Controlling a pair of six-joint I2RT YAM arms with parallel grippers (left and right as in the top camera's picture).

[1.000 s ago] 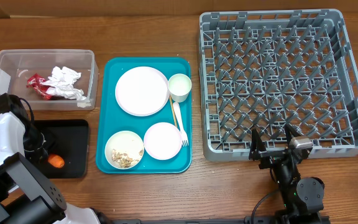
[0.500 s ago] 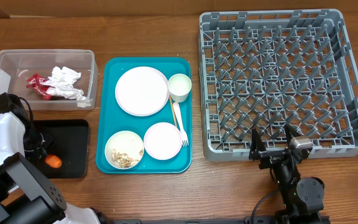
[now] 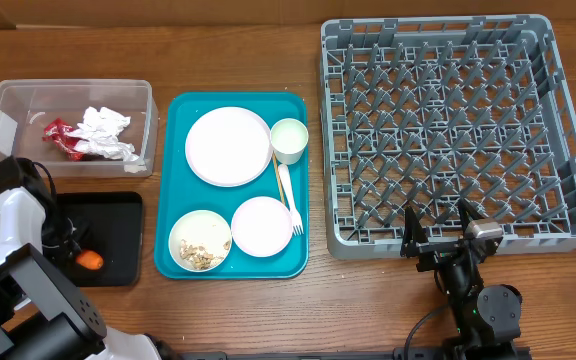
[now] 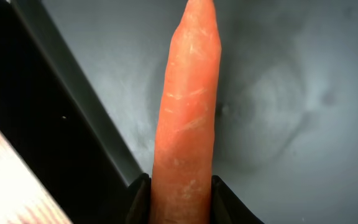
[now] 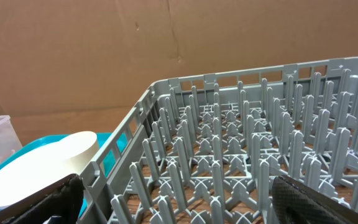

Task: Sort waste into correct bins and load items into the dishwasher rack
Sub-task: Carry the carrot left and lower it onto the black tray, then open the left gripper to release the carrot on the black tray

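My left gripper (image 4: 180, 198) is shut on an orange carrot (image 4: 188, 106), its black jaws pressed against both sides of the thick end. The carrot (image 3: 90, 259) hangs low over the shallow black tray (image 3: 118, 215); I cannot tell whether it touches the floor. The clear tub (image 3: 8, 110) holds red-and-silver wrappers (image 3: 58, 135) and crumpled napkins (image 3: 105, 130). My right gripper (image 3: 435, 228) stands open and empty at the near edge of the grey dishwasher rack (image 3: 448, 130). In its wrist view the open right gripper (image 5: 179, 205) faces the rack's pegs (image 5: 229, 155).
A teal tray (image 3: 178, 180) between the bins and the rack carries a white plate (image 3: 228, 146), a cup (image 3: 288, 140), a fork (image 3: 290, 205), a white bowl (image 3: 262, 225) and a bowl of crumbs (image 3: 200, 240).
My left arm has shifted slightly toward the near edge, and the carrot stays in the jaws over the black tray. The right arm has not moved.
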